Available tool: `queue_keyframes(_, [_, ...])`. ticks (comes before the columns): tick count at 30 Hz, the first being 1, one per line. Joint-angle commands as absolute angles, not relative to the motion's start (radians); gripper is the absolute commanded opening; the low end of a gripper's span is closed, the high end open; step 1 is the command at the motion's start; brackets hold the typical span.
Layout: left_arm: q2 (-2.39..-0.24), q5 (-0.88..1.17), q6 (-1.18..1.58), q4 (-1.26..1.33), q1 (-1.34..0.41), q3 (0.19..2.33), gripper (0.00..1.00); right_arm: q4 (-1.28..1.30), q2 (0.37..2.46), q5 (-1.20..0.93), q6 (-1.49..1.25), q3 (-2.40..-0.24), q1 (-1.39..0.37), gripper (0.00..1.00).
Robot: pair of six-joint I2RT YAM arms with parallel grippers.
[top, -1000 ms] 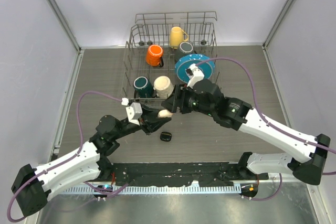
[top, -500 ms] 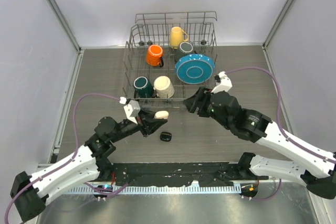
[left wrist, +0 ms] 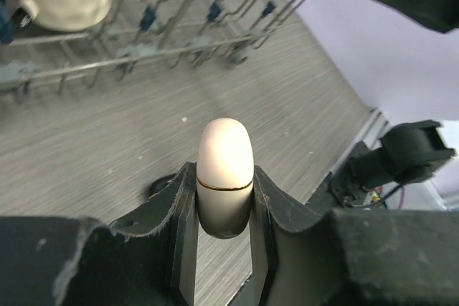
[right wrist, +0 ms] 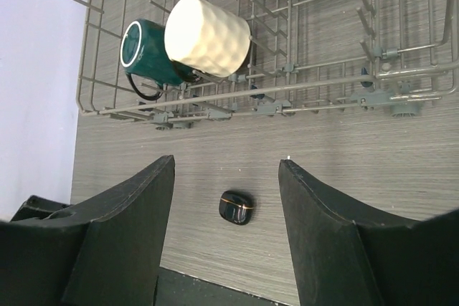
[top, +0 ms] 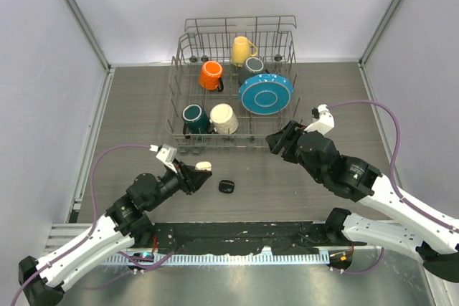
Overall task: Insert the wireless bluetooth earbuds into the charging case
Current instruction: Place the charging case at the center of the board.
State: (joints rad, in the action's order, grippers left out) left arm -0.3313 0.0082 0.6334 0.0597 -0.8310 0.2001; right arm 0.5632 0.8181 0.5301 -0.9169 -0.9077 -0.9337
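My left gripper is shut on a closed white charging case with a thin gold seam and holds it above the table. In the left wrist view the white charging case stands up between the two fingers of my left gripper. A closed black charging case lies on the table just right of it. My right gripper hangs open and empty farther right. In its wrist view the black charging case shows on the table between and below the fingers of my right gripper. The earbuds are out of view.
A wire dish rack stands at the back. It holds an orange mug, a yellow mug, a teal mug, a cream mug and a blue plate. A black strip runs along the near edge.
My right gripper has drawn back to the right, away from the left one. My left gripper has moved down and left with the white case. The black case has stayed put.
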Motion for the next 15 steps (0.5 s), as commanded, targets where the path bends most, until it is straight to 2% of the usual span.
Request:
queue_keyframes(1, [-0.452, -0.075, 0.725, 0.055, -0.830, 0.187, 0.00, 0.555, 0.802, 0.557, -0.939, -0.900, -0.930, 0.65])
queue_keyframes(8, [-0.685, -0.060, 0.845, 0.215, -0.830, 0.133, 0.02, 0.569, 0.796, 0.558, -0.940, -0.896, -0.927, 0.65])
queue_keyframes(11, [-0.741, -0.069, 0.861, 0.225, -0.828, 0.130, 0.16, 0.571, 0.793, 0.561, -0.940, -0.893, -0.927, 0.65])
queue_keyframes(14, [-0.764, -0.074, 0.864, 0.227, -0.830, 0.132, 0.22, 0.571, 0.795, 0.563, -0.942, -0.890, -0.925, 0.65])
queue_keyframes(15, [-0.772, -0.078, 0.865, 0.222, -0.828, 0.133, 0.27, 0.571, 0.795, 0.563, -0.942, -0.890, -0.925, 0.65])
